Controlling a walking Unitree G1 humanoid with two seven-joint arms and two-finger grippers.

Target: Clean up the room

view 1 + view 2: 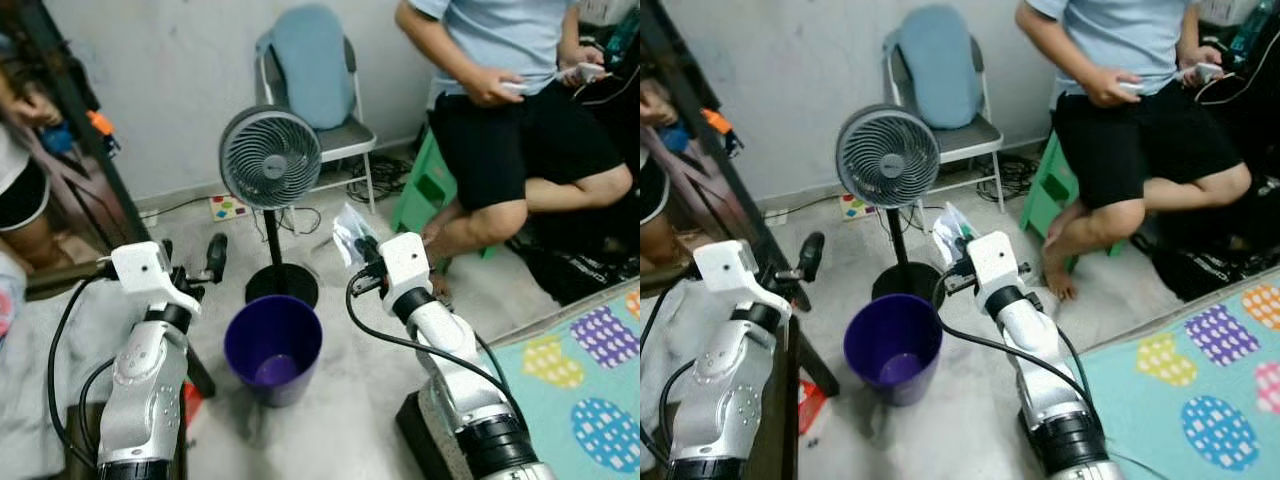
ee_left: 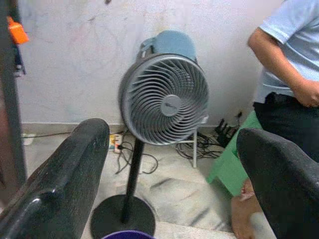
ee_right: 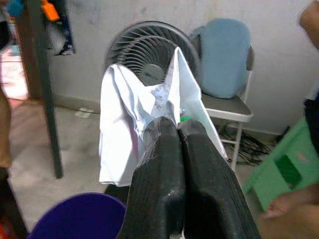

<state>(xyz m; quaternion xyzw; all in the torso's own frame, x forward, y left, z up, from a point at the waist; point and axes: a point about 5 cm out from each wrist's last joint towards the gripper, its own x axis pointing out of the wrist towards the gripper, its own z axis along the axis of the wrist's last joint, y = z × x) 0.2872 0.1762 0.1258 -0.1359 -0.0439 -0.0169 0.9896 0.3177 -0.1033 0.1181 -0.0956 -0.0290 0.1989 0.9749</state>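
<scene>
You're looking at a glossy purple plastic bin (image 1: 273, 348), crinkled translucent plastic wrapper (image 3: 149, 119), and matt grey fan grille (image 1: 270, 157).

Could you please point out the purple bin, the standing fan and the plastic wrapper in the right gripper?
purple bin (image 1: 272, 345): left eye view, inner wall.
standing fan (image 1: 270, 157): left eye view, grille centre.
plastic wrapper (image 3: 122, 119): right wrist view, crumpled sheet.

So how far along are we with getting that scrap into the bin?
Picked up: the right pincer is shut on a crumpled white plastic wrapper, held off the floor. In hand: it sits beside and behind the purple bin, not above its mouth. Left: carry it over the bin and release. The left pincer is open and holds nothing, pointing toward the fan.
</scene>
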